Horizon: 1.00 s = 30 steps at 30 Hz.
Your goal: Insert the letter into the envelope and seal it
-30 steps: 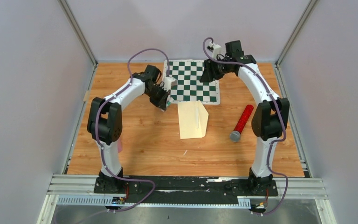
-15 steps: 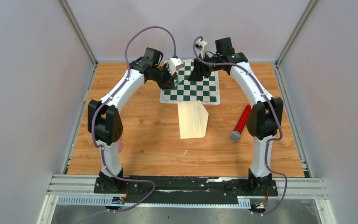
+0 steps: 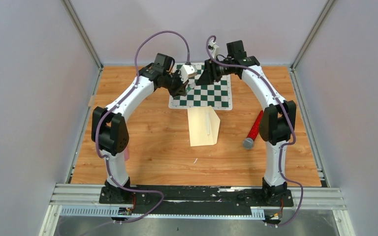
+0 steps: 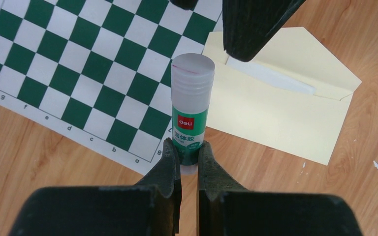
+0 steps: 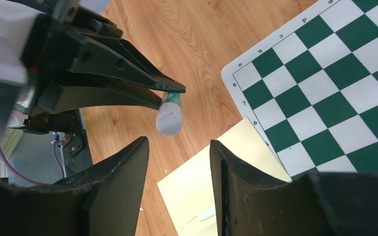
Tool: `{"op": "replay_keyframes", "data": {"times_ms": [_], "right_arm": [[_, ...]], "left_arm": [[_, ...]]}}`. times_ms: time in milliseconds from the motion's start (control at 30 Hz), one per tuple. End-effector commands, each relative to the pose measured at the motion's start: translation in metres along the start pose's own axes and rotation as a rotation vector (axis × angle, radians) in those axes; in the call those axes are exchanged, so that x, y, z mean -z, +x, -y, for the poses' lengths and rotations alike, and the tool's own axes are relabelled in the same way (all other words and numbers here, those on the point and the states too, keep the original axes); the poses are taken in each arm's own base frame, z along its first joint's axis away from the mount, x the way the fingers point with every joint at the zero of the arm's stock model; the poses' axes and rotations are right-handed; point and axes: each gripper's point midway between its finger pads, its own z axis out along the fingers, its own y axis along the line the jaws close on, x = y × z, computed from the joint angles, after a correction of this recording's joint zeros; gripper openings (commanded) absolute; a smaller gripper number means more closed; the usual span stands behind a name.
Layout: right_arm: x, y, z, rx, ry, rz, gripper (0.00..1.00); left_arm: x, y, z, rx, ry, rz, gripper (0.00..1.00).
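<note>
Envelope flat, apart, below left tool with glue stick

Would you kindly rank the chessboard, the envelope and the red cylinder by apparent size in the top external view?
Largest to smallest:
1. chessboard, although the arms hide part of it
2. envelope
3. red cylinder, clearly the smallest

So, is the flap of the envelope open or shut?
Open: the envelope has its triangular flap spread out flat, not folded over.
</note>
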Motion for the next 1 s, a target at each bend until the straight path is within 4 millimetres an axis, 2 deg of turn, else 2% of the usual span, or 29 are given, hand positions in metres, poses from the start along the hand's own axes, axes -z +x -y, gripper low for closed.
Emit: {"op": "replay_keyframes", "data": {"times_ms": [0, 500, 967], "right_arm": [[-0.005, -0.01, -0.008, -0.023, -0.064, 0.03, 0.49], [-0.011, -0.007, -0.01, -0.069, -0.114, 0.028, 0.44], [-0.018, -0.002, -0.002, -0.098, -0.113, 0.02, 0.3]], "left_arm": [[0.027, -0.04, -0.001, -0.084, -0.054, 0.106, 0.0], [0.016, -0.035, 0.003, -0.096, -0.029, 0.064, 0.0], [0.01, -0.037, 0.005, -0.112, -0.014, 0.052, 0.0]]}}
